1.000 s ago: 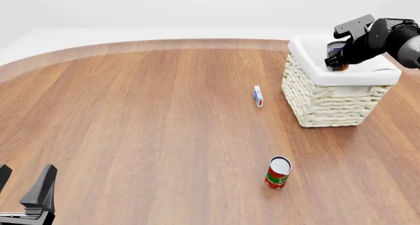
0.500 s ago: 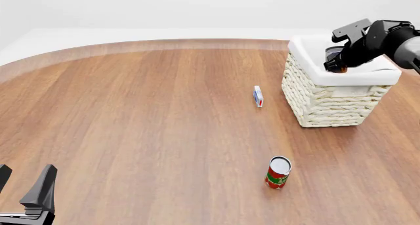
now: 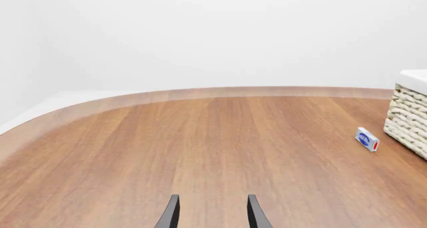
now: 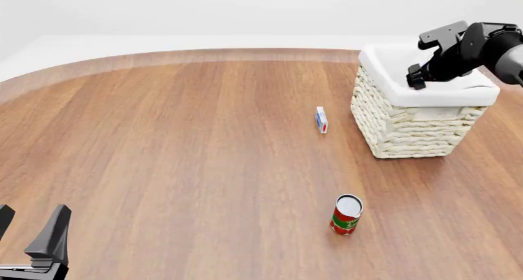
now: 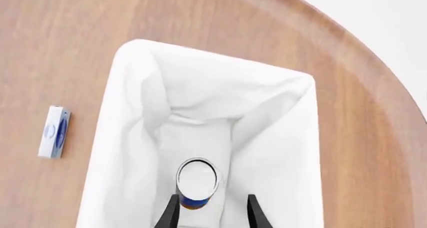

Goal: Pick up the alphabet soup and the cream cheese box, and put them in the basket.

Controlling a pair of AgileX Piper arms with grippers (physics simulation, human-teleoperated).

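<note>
Left gripper [image 4: 29, 246] sits idle at the near left edge, jaws apart on nothing. The tiny white-and-blue cream cheese box [image 4: 321, 119] lies just left of the woven cream basket [image 4: 408, 127]. Right gripper [image 5: 208, 208] hangs over it, jaws spread, blue-labelled silver-topped alphabet soup can [image 5: 197, 182] standing inside, unheld.

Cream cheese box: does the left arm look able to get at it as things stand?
Probably yes. The cream cheese box stands alone on bare wood beside the basket, apart from it, and the left gripper has open fingers with nothing between them and the box.
</note>
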